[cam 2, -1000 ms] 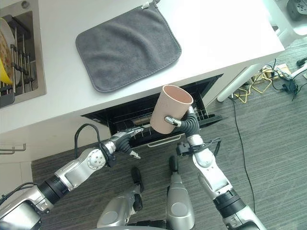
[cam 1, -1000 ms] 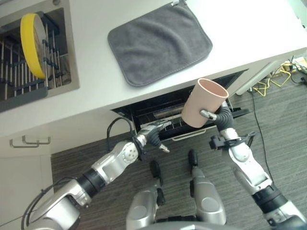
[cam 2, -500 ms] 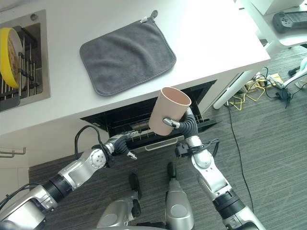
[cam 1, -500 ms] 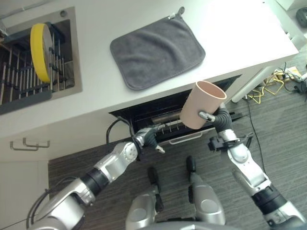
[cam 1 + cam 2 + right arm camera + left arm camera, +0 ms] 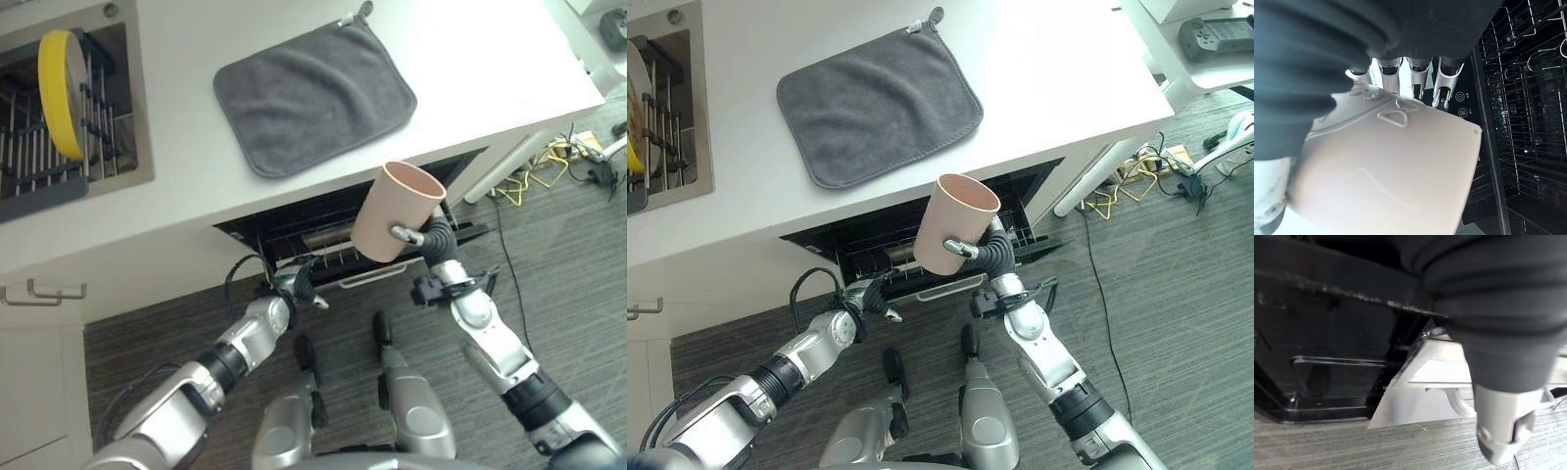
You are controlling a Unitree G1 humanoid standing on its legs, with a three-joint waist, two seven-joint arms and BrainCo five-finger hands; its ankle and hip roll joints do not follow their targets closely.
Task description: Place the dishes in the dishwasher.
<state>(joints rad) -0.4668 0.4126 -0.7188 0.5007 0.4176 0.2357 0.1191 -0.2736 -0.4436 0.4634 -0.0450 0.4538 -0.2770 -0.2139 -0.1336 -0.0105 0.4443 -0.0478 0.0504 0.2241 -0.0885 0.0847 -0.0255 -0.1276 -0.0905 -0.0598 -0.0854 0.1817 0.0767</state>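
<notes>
Right hand grasps a pink cup in front of the open dishwasher.

The right hand (image 5: 423, 235) is in the centre of the frame with its fingers (image 5: 1413, 83) curled around the cup (image 5: 395, 211), which is tilted with its mouth up and to the right, before the edge of the white surface (image 5: 490, 69). Behind the cup the dishwasher (image 5: 294, 230) is open under the surface; its wire rack (image 5: 1528, 88) is partly hidden by the cup and the edge of the surface. The left hand (image 5: 299, 284) is low, left of centre, at the front of the dishwasher; if its fingers are curled or straight I cannot tell. A grey cloth (image 5: 313, 93) lies flat on the surface in the upper centre. In the upper left a yellow plate (image 5: 59, 93) stands upright in a sink rack (image 5: 39, 166), cut off by the frame edge. Cables (image 5: 549, 166) lie on the floor at the right.
</notes>
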